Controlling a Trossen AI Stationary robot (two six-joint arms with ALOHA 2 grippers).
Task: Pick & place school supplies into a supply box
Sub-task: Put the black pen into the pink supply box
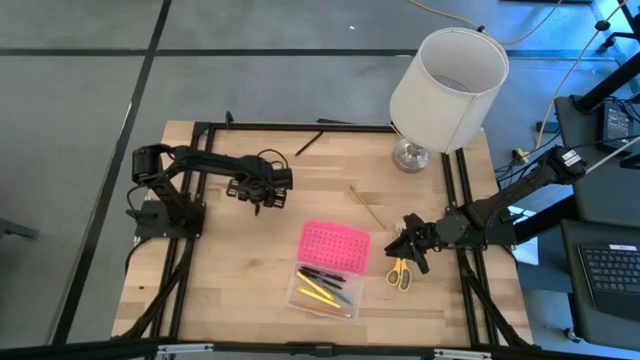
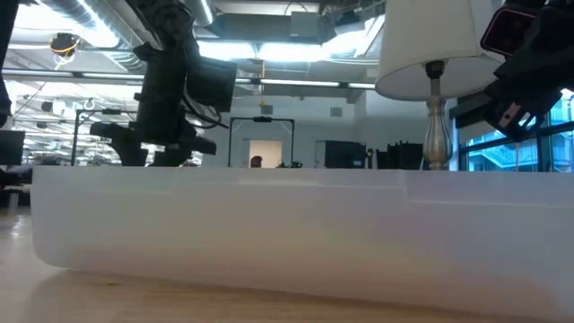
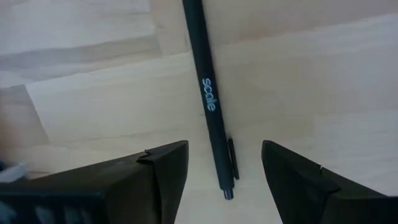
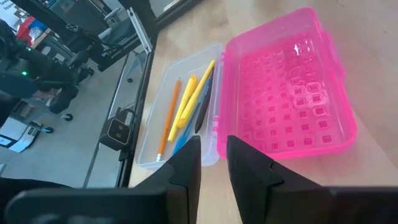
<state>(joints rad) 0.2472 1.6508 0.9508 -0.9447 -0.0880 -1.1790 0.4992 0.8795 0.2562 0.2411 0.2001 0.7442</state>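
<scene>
A black pen [image 3: 202,81] lies flat on the wooden table. My left gripper [image 3: 224,155] points straight down over the pen's clip end [image 3: 231,163], open, one finger on each side without touching it. In the high view this gripper [image 1: 262,196] hides the pen. The supply box lies open near the front: its pink lid [image 1: 335,247] lies flat, and the clear base [image 1: 322,290] holds several pens and pencils. My right gripper [image 1: 408,246] hovers beside the lid, open by a narrow gap and empty. Yellow-handled scissors [image 1: 400,272] lie just in front of it.
A second black pen [image 1: 308,143] lies by the far edge, and a wood-brown pencil [image 1: 368,207] lies mid-table. A white-shaded lamp [image 1: 445,80] stands at the far right. The box's clear wall [image 2: 287,233] fills the low view's foreground.
</scene>
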